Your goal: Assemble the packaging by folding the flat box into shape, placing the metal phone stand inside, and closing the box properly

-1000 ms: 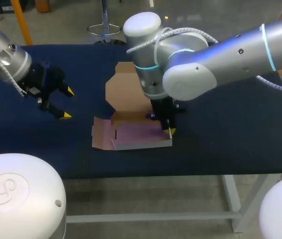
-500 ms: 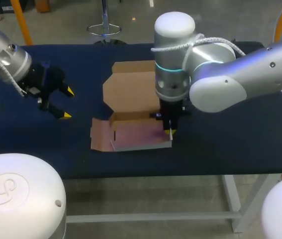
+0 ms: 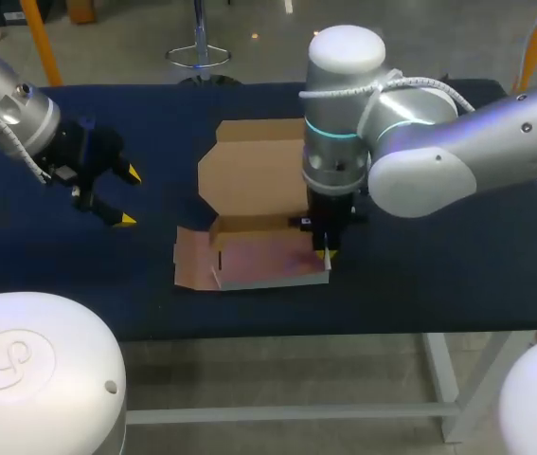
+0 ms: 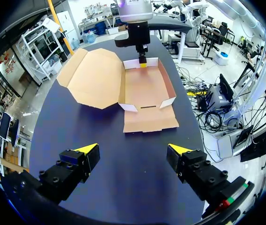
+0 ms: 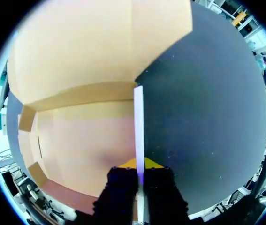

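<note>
Table: dark blue cloth top, bare along the near edge.
Cardboard box: near the table's front edge, about mid-width; partly folded into a shallow tray, open side up.
Near wall: raised, thin pale edge toward the camera.
End flap: flat on the cloth at the tray's left end, not folded up.
Tray inside: bare cardboard floor only, seen from both wrist views.
Right gripper: pointing straight down at the tray's right end, close to the near right corner.
Right jaws: closed together on the tray's upright side wall, one yellow tip inside the tray and one outside over the cloth.
Left gripper: above the cloth, well apart from the box on its left side, aimed toward it.
Left jaws: wide apart, holding nothing; yellow fingertips over bare cloth.
Gap between left gripper and box: blue cloth only, seen from the left wrist.
Lid panel: lying open and flat on the far side of the tray, joined to it along the back wall.
Right arm: entering from the right, wrist column upright over the box.
Obstruction: in the head view, arm column covers the lid's right part and the tray's far right corner; gripper fingers mostly hidden beneath it.
</note>
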Tool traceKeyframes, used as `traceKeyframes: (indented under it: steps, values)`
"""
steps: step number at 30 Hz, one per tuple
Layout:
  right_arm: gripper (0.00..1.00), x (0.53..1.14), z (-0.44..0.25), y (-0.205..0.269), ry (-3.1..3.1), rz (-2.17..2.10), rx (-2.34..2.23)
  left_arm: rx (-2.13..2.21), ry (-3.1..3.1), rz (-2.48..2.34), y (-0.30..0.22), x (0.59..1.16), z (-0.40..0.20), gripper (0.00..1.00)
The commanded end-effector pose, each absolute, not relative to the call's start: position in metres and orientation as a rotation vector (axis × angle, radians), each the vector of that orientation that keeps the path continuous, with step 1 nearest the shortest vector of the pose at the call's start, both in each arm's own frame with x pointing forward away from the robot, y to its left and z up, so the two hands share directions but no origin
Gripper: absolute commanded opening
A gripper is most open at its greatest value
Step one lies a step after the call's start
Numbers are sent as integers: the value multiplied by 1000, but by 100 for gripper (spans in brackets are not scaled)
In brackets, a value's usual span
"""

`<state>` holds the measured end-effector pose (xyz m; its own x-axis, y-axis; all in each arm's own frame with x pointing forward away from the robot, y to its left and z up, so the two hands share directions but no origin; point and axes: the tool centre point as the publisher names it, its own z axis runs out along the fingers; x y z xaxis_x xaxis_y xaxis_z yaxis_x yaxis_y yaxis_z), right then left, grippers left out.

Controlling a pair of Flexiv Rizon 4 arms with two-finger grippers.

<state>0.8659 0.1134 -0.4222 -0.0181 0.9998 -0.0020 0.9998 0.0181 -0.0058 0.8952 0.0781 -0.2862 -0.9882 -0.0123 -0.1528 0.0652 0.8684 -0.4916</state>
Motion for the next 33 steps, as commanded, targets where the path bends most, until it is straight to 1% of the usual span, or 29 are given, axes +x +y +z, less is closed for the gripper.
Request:
traceKeyframes:
  steps: [1,32,33]
  values:
    - [0,869,-421,119,-2239,44,-2201,40,2894,-762,78,895,-286,100]
    - [0,867,-424,120,-2228,48,-2200,40,2894,-762,78,895,-286,100]
    - [0,867,-424,120,-2228,48,-2200,7,2893,-773,71,896,-283,100]
